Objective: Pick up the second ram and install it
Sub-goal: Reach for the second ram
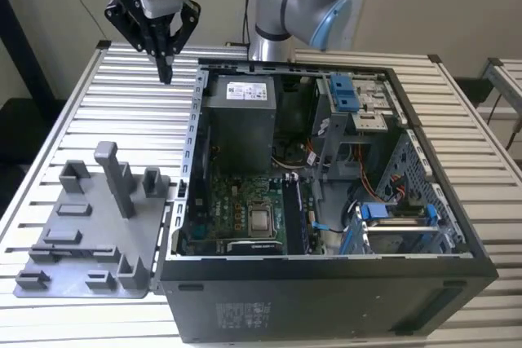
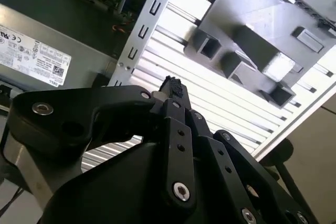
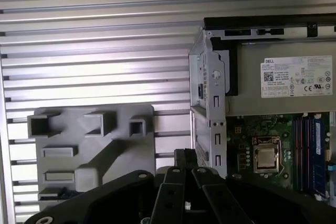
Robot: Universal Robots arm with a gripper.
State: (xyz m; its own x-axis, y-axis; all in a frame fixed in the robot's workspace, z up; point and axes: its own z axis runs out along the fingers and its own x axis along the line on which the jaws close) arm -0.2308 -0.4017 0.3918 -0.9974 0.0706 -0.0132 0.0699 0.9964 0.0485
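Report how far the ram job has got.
Not done yet: a bluish ram stick stands in the motherboard slots, and the gray holder carries another. In hand: nothing; the gripper hangs above the table, jaws shut. Left: picking up and installing the second stick; full seating of the first cannot be judged.

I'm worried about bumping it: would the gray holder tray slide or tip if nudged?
Probably slides rather than tips: the tray lies flat and wide on the slatted table. Likely stiff and light, looking like moulded plastic.

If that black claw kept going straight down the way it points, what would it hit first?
The gripper would probably meet the slatted table first, close beside the computer case, though depth is unclear.
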